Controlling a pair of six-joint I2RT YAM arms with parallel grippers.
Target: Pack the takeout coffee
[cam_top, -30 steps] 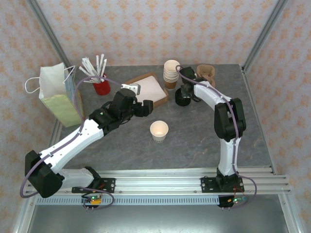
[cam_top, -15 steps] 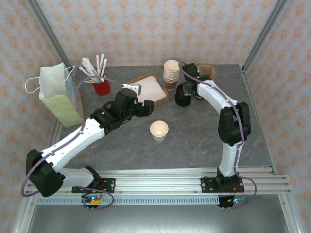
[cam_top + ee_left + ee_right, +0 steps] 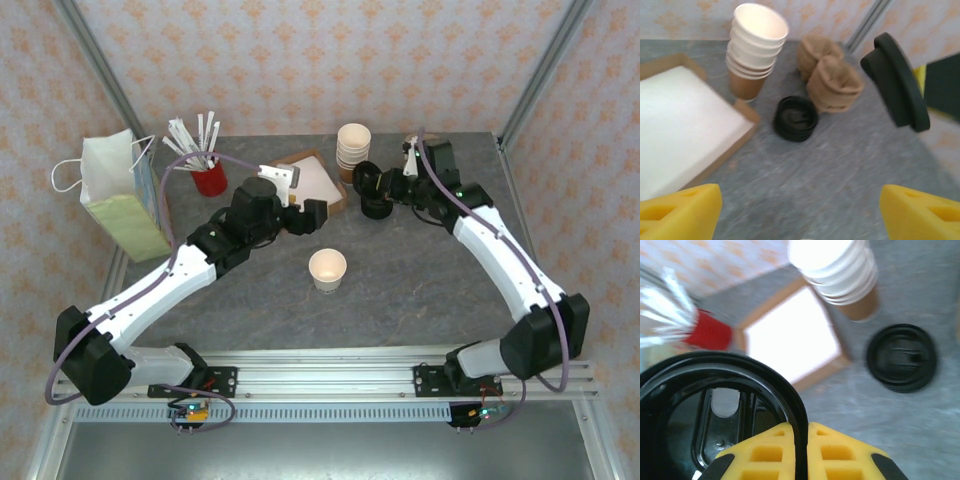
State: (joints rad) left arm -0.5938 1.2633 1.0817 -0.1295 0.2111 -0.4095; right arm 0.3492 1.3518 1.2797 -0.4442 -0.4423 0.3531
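Takeout coffee cup stands upright and uncovered near the middle of the table, a little toward the near edge, apart from both grippers. The right arm reaches up along the right side and bends left near the far edge. The right gripper has its yellow fingers pinched on the rim of a black lid, held tilted in the air above the stack of loose lids. That stack sits just beside the stack of cups at the far edge. The left arm stretches diagonally from the near-left corner. The left gripper hangs over the near corner of the tray, jaws spread wide with nothing between them.
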